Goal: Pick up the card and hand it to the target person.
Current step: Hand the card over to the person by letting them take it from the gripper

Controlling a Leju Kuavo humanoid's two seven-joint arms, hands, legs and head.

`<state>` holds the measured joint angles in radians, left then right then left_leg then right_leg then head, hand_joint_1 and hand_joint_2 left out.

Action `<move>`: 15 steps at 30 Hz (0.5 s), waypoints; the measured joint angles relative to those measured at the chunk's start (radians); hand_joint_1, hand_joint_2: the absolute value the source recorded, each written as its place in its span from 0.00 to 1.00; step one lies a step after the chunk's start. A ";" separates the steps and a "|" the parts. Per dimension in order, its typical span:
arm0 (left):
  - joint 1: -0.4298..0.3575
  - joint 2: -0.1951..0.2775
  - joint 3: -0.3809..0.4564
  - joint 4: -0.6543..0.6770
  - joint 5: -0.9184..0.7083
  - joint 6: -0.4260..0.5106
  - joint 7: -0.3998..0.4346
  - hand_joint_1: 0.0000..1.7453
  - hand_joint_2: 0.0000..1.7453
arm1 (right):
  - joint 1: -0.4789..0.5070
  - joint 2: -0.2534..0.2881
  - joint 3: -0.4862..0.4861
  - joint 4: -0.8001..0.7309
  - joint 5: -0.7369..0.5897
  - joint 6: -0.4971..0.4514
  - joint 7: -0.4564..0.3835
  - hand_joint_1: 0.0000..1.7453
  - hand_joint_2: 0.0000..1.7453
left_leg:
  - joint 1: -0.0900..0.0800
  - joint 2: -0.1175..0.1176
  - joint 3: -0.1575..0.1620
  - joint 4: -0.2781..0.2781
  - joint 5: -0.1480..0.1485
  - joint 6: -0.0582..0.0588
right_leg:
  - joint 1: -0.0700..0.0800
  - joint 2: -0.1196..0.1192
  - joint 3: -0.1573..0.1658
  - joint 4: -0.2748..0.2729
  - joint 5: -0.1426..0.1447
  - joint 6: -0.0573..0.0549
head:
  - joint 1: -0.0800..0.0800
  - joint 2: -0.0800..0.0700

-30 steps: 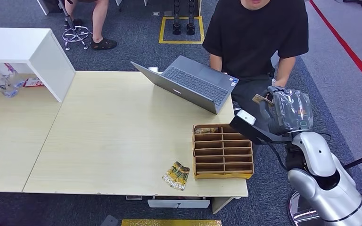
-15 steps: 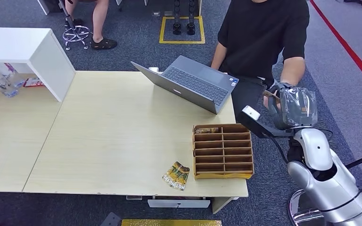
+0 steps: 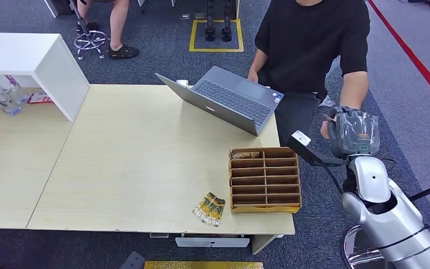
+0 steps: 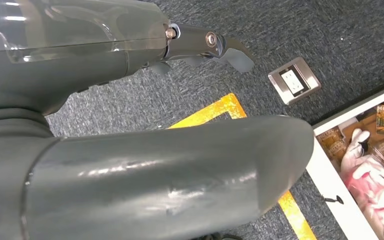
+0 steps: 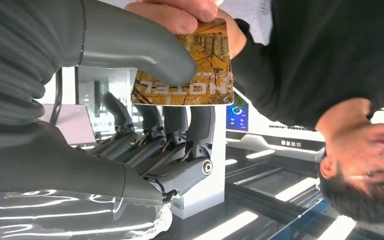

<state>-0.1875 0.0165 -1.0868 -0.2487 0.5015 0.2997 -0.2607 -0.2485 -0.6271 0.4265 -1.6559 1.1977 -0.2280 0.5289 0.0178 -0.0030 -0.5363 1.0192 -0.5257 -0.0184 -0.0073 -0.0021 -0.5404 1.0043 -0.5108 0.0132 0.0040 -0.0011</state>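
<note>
Card: orange-toned card (image 5: 190, 70) printed HOTEL, upper centre of the right wrist view, pressed under the thumb of the right hand (image 5: 130, 100); a person's hand (image 5: 190, 15) grips its far edge.
Right hand: raised at right of the head view (image 3: 354, 132), beside the person in a black shirt (image 3: 313, 45).
Left hand: (image 4: 200, 45) fingers slightly curled, holding nothing, over grey carpet.
Table: pale wood (image 3: 134, 162), bearing a grey laptop (image 3: 224, 101), a compartmented cardboard tray (image 3: 265, 180) and loose cards (image 3: 210, 209).

Table (image 3: 134, 162) carries laptop (image 3: 224, 98), wooden organizer (image 3: 265, 180), card packet (image 3: 210, 209).
</note>
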 joint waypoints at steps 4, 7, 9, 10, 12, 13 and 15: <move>0.000 0.000 0.000 0.000 -0.001 0.000 0.000 0.00 0.00 | 0.014 0.000 -0.007 0.024 0.012 0.008 0.001 0.00 0.00 | 0.000 0.000 0.000 0.000 0.000 0.000 | 0.000 0.000 0.000 0.000 0.000 0.000 | 0.000 0.000; 0.000 0.000 0.000 0.000 -0.003 0.000 0.000 0.00 0.00 | 0.022 0.000 -0.014 0.036 0.007 0.012 0.002 0.00 0.00 | 0.000 0.000 0.000 0.000 0.000 0.000 | 0.000 0.000 0.000 0.000 0.000 0.000 | 0.000 0.000; 0.000 0.000 0.000 0.000 -0.005 0.000 0.000 0.00 0.00 | 0.025 0.000 -0.017 0.044 0.001 0.012 0.003 0.00 0.00 | 0.000 0.000 0.000 0.000 0.000 0.000 | 0.000 0.000 0.000 0.000 0.000 0.000 | 0.000 0.000; 0.000 0.000 0.000 0.000 -0.006 0.000 0.000 0.00 0.00 | 0.027 0.000 -0.018 0.048 0.000 0.009 0.003 0.00 0.00 | 0.000 0.000 0.000 0.000 0.000 0.000 | 0.000 0.000 0.000 0.000 0.000 0.000 | 0.000 0.000; 0.000 0.000 0.000 0.000 -0.007 0.001 0.000 0.00 0.00 | 0.030 0.001 -0.021 0.053 -0.001 -0.001 0.005 0.00 0.00 | 0.000 0.000 0.000 0.000 0.000 0.000 | 0.000 0.000 0.000 0.000 0.000 0.000 | 0.000 0.000; 0.000 0.000 0.000 0.000 -0.007 0.001 0.000 0.00 0.00 | 0.030 0.001 -0.021 0.055 -0.001 -0.005 0.006 0.00 0.00 | 0.000 0.000 0.000 0.000 0.000 0.000 | 0.000 0.000 0.000 0.000 0.000 0.000 | 0.000 0.000; 0.000 0.000 0.000 0.000 -0.008 0.001 0.000 0.00 0.00 | 0.032 0.001 -0.023 0.059 -0.001 -0.009 0.006 0.00 0.00 | 0.000 0.000 0.000 0.000 0.000 0.000 | 0.000 0.000 0.000 0.000 0.000 0.000 | 0.000 0.000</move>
<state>-0.1874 0.0168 -1.0868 -0.2487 0.4939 0.3006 -0.2606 -0.2165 -0.6260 0.4034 -1.5968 1.1963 -0.2369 0.5347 0.0178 -0.0029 -0.5363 1.0192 -0.5257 -0.0184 -0.0073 -0.0021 -0.5403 1.0043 -0.5108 0.0132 0.0039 -0.0011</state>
